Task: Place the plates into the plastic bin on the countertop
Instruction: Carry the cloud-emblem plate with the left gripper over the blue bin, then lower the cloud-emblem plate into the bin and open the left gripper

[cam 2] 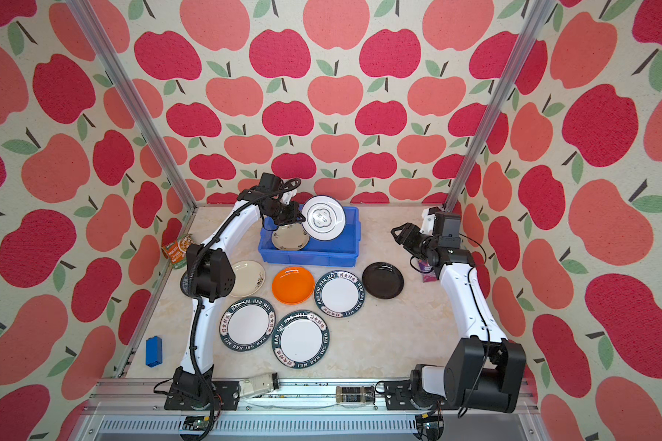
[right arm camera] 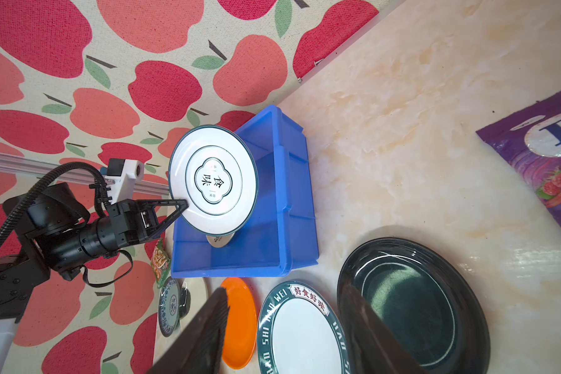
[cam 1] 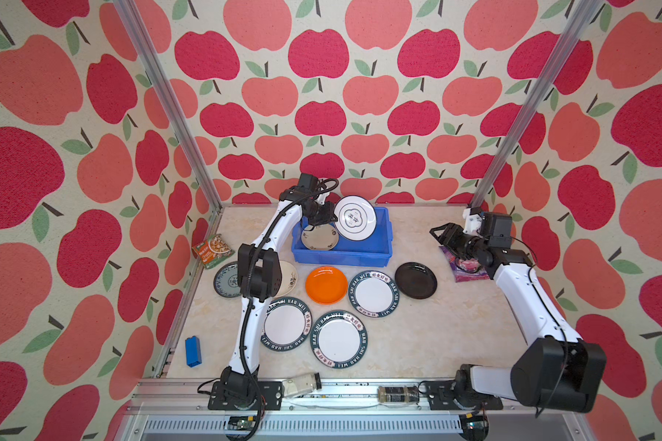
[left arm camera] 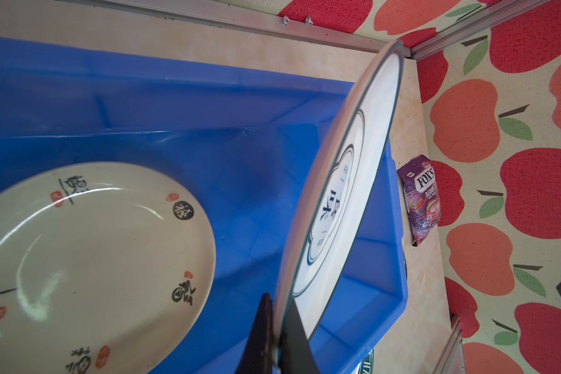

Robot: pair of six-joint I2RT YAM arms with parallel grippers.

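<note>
Seven plates outside the bin: three round white plates with dark-green lettered rims lie nearest on the beige marble-look countertop. Behind them, left to right, are a blue-patterned plate, an ink-blotched cream plate, a glossy orange plate and a glossy black plate.
Right gripper: jaws apart and holding nothing. It hovers at the right above a purple sweet packet, well apart from the bin.
Bin: the bright blue rectangular plastic bin stands far centre. A cream plate with inked characters lies flat in its left half. The right half is bare.
Left gripper: jaws are clamped on the left rim of a large white plate with a central emblem.
Held plate attitude: tilted close to upright, over the bin's right half. Whether its lower edge touches the bin cannot be told.
Step in hand: judged to be depositing the held plate.
Procedure: roll the wrist to bring the plate towards flat, then lower it into the bare right half until an edge rests. Part the jaws only then.
Caution: the plate looks nearly as wide as the bin is deep, so keep it clear of the far wall and the right lip. Some overlap onto the cream plate is likely. A release from height, with the plate on edge, risks rolling or chipping.
Withdrawal: lift straight up, clear of the rim.
</note>
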